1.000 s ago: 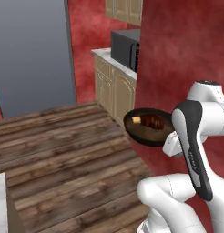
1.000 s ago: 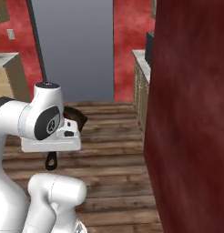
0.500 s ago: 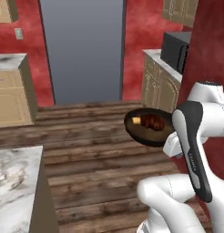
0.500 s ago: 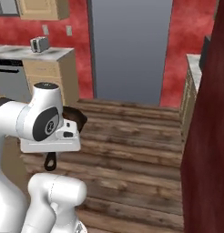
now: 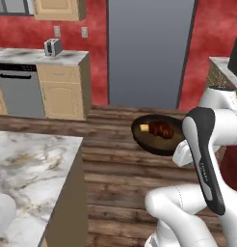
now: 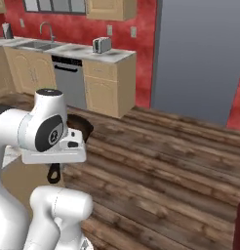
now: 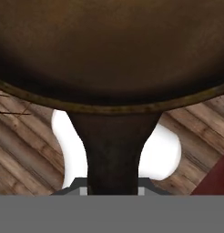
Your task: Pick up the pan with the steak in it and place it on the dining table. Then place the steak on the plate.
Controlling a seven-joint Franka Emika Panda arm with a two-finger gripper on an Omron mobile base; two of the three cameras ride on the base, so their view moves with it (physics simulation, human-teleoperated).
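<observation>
The hand (image 7: 112, 191) is nearly closed on the handle of the pan (image 5: 156, 136), its tips pressed against both sides of the handle at the bottom of the hand view. The pan is held level in the air above the wooden floor (image 5: 120, 169), clear of every surface. The steak (image 5: 161, 129) lies inside the pan, near its middle, with a small yellow chunk touching its left side in the left base view. The marble-topped desk (image 5: 29, 164) stands to the left of the pan, well apart from it. The plate (image 5: 2, 212) rests on the desk near its lower left corner. In the right base view the pan (image 6: 79, 124) shows partly behind the arm, its handle pointing down below the wrist.
</observation>
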